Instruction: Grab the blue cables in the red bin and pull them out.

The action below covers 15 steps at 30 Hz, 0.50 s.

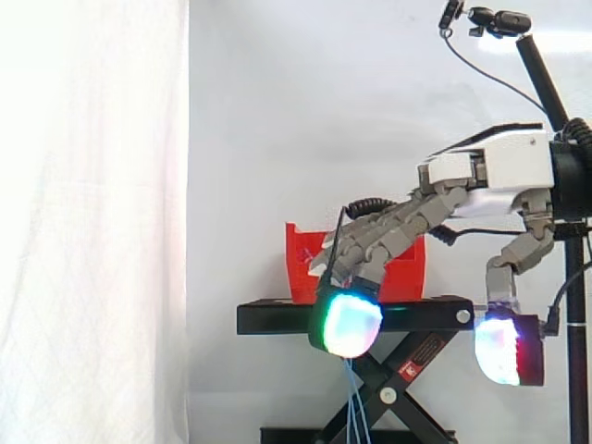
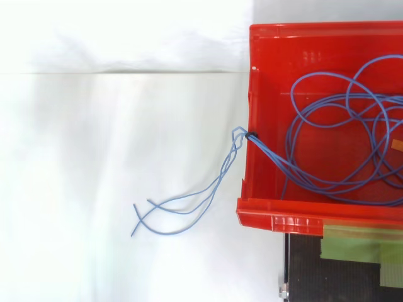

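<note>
The red bin (image 2: pixel 315 44) holds loops of blue cables (image 2: pixel 293 126). Some strands leave over its left wall and trail onto the white surface (image 2: pixel 221 176). In the side view the red bin (image 1: pixel 402 273) stands on a black stand (image 1: pixel 277 317). My hand (image 1: pixel 499 171) reaches in from the right, in front of the bin. Its straight fingers slope down to the left, ending in glowing fingertips (image 1: pixel 351 324) at the stand's edge. The thumb (image 1: pixel 504 347) hangs well apart on the right. Blue cables (image 1: pixel 351 407) hang straight down from below the fingertips; the pads hide any contact.
A white curtain hangs at the left and behind. A black pole with a camera (image 1: pixel 546 83) rises at the right. A scissor frame (image 1: pixel 398 379) carries the stand. Green tape (image 2: pixel 359 242) lies on the stand below the bin's front rim.
</note>
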### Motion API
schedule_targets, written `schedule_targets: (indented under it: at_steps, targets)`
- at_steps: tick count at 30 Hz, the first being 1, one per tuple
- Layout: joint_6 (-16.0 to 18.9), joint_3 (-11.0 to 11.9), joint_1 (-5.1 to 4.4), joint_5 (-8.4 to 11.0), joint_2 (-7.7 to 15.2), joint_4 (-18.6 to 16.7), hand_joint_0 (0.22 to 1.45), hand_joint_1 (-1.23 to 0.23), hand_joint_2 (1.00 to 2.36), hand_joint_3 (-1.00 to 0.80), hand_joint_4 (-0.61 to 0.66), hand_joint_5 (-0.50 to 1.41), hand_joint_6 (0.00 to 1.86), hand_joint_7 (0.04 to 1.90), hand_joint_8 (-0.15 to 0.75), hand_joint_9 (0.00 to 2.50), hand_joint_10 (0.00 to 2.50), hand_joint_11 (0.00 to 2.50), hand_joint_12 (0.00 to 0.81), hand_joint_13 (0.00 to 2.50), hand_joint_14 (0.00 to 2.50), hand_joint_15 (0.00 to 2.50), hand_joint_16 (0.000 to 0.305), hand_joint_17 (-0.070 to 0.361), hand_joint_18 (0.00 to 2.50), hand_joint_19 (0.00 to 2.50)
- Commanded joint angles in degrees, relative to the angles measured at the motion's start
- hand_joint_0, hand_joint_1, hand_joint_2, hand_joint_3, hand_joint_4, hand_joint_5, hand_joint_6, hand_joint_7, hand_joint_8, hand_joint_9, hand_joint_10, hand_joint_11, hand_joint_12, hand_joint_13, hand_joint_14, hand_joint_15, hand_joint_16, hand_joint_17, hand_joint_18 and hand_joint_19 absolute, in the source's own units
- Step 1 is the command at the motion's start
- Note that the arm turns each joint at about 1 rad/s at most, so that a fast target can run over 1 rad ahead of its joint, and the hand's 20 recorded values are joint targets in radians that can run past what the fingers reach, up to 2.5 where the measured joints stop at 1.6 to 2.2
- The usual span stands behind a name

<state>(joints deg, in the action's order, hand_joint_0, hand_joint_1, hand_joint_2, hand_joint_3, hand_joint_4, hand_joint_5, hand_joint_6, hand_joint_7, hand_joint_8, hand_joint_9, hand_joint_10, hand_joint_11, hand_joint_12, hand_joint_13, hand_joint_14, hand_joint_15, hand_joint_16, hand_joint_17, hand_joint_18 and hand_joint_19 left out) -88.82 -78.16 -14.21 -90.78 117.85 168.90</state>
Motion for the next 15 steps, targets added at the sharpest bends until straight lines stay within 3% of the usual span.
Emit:
schedule_targets:
  at_steps: [1,6,8,10,15]
  targets:
    - [0.2,1.1,-0.03,2.19,0.0,17.3,0.76,-1.05,1.0,-1.0,0.16,0.52,0.01,0.56,0.214,0.46,0.01,0.27,0.325,0.35,0.01,0.15,0.044,0.099,0.24,0.16]
    - [-1.3,1.1,0.23,4.3,0.1,13.0,0.76,-1.05,1.0,-1.0,0.16,0.52,0.01,0.55,0.215,0.46,0.01,0.26,0.325,0.35,0.01,0.16,0.044,0.099,0.24,0.16]
    - [-4.5,1.1,0.58,4.91,0.1,11.3,0.76,-1.05,1.0,-1.0,0.16,0.52,0.01,0.56,0.215,0.46,0.01,0.27,0.324,0.35,0.01,0.16,0.044,0.099,0.24,0.16]
    - [-6.3,1.1,0.85,4.82,1.2,10.8,0.76,-1.05,1.0,-1.0,0.16,0.52,0.01,0.55,0.217,0.47,0.01,0.27,0.324,0.35,0.01,0.16,0.044,0.099,0.24,0.16]
    - [-6.8,1.3,1.64,3.68,3.4,9.1,0.76,-1.04,1.0,-1.0,0.16,0.52,0.01,0.56,0.215,0.47,0.01,0.26,0.325,0.35,0.01,0.15,0.044,0.099,0.24,0.16]
